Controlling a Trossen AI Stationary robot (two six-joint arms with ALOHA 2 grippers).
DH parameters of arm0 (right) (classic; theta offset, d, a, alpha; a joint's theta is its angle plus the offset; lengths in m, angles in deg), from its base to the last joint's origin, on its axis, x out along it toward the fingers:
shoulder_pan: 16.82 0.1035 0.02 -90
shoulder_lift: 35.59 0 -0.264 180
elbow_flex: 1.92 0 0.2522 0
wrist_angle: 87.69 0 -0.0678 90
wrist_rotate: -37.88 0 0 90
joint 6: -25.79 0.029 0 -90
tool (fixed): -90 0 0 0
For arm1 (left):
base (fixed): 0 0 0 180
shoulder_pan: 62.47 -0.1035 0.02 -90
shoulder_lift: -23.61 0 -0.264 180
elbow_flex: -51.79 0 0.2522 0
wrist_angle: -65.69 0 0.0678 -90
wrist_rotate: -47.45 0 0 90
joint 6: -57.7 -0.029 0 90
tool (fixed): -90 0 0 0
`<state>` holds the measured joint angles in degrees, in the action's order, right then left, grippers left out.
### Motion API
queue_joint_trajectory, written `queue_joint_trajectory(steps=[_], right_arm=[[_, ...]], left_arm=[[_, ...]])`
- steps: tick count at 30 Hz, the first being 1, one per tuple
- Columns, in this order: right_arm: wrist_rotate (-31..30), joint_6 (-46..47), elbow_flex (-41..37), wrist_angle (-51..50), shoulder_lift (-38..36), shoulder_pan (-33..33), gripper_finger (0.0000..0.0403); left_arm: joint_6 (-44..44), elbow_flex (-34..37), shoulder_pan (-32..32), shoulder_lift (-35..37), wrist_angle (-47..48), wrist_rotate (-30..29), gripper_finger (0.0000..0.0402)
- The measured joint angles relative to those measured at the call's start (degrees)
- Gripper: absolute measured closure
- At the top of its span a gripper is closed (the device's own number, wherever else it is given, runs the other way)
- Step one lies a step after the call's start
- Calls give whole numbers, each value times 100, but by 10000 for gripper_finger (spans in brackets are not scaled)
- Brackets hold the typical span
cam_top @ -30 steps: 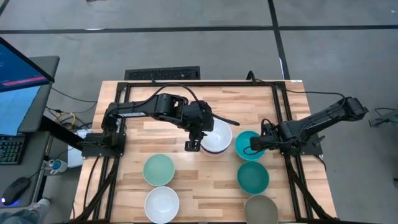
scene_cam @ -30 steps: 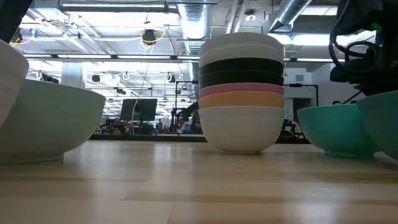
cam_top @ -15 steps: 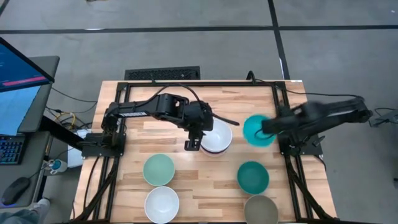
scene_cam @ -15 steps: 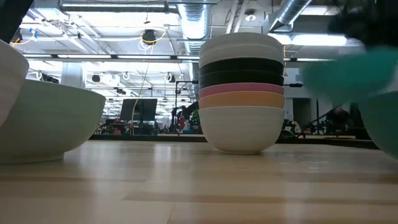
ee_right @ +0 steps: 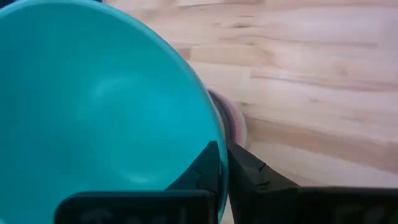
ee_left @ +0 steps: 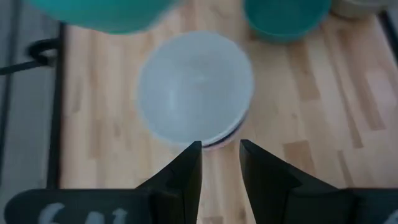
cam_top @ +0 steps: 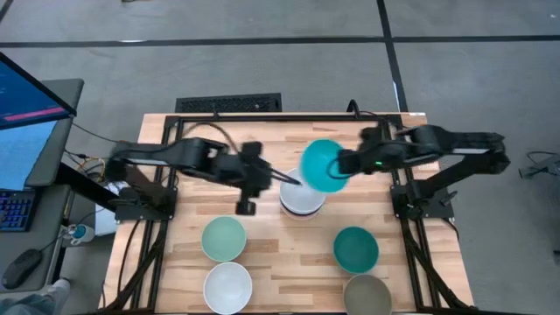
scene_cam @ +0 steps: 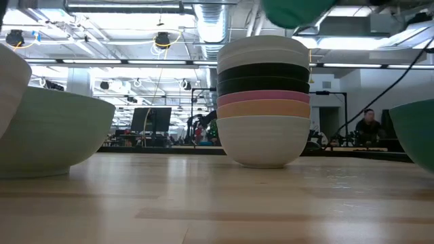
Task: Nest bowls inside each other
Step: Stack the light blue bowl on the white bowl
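Well advanced but not finished. Stack of nested bowls (cam_top: 302, 198) at centre frame of the high view, on the counter (cam_top: 262, 262); low view shows white, orange, pink, black and white layers. Left loose: pale green bowl (cam_top: 223, 238) and white bowl (cam_top: 227, 286) at lower left, teal bowl on the counter (cam_top: 356, 248) and grey-olive bowl (cam_top: 367, 296) at lower right. Carried teal bowl (cam_top: 324, 165) held up in the air over the stack's upper right edge, rim pinched by the right hand (ee_right: 222, 163), arm reaching in from right of frame. Left hand (ee_left: 219, 163) just left of the stack, fingers narrowly parted, holding nothing.
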<state>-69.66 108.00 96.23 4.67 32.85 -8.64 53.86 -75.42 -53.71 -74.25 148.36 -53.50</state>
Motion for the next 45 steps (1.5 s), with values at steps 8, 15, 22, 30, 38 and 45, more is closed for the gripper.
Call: queue_joint_trajectory(steps=[8, 15, 22, 30, 38, 45], right_arm=[[778, -626, 448, 412, 1305, -240, 376], [1090, -544, 455, 493, 1880, -43, 370], [1146, -424, 447, 78, 2233, -99, 371], [996, -404, 448, 42, 2307, -171, 364], [848, -463, 447, -61, 2270, -312, 358], [846, -868, 447, 522, 2263, -314, 305]], left_arm=[[1171, 2689, 75, 2161, -1218, -303, 301], [1948, 4341, 286, 3345, -1990, -340, 301], [2370, 4804, 537, 3654, -2039, -438, 301], [2409, 4861, 877, 3586, -2039, -720, 301], [2419, 4857, 964, 3559, -2041, -934, 301], [2466, 4857, 961, 3560, -2040, -1105, 301]])
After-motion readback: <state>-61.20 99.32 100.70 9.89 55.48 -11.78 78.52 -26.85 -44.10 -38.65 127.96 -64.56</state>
